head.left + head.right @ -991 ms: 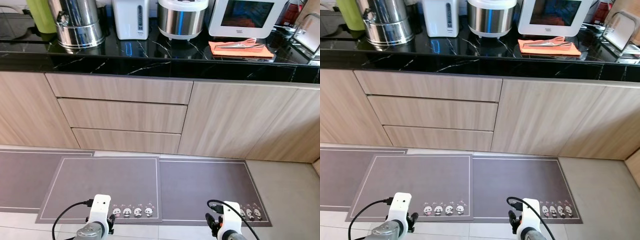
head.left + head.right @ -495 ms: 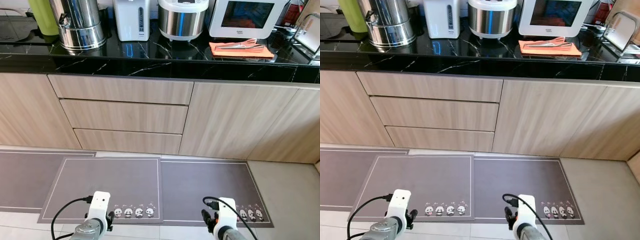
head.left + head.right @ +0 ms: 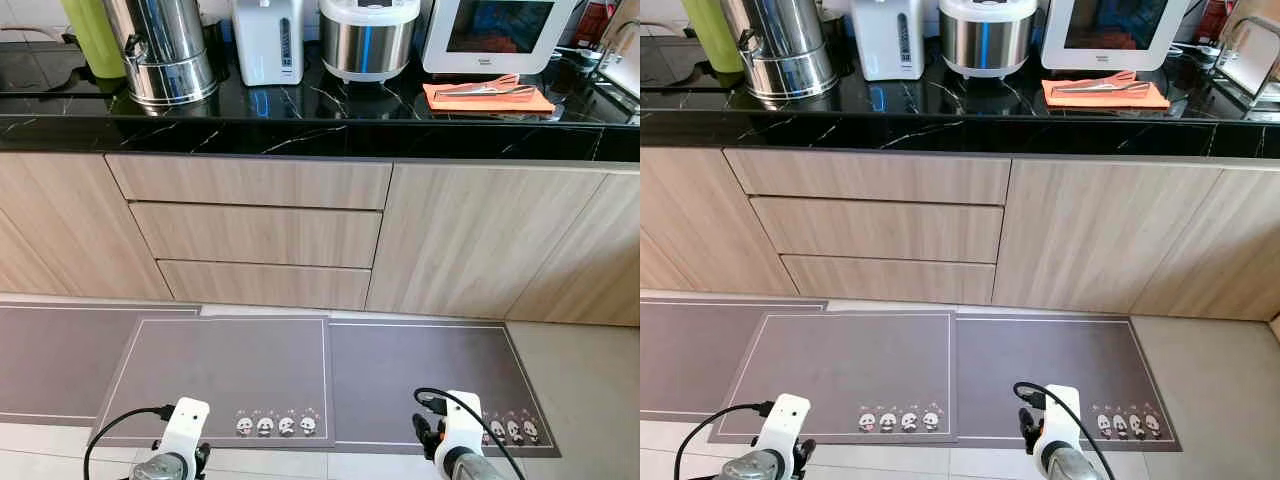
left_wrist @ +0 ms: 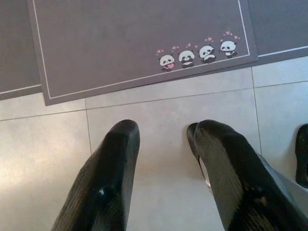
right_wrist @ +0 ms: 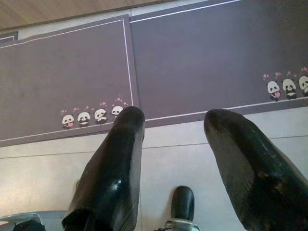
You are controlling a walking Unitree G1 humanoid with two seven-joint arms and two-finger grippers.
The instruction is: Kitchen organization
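Camera has drifted left & tilted up since earlier; counter items unmoved. Left gripper (image 4: 163, 139) & right gripper (image 5: 175, 127) hang low over grey panda mats (image 3: 230, 370), fingers spread, empty. Orange cloth (image 3: 488, 97) w/ utensils lies on black counter (image 3: 300, 135), before microwave (image 3: 498, 30).

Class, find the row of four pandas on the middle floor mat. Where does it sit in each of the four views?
Left eye view: panda row in the middle mat's near right corner.
Right eye view: same corner.
Left wrist view: beyond the fingertips.
Right wrist view: beside one fingertip.
Shared landmark: the mat's white border line.
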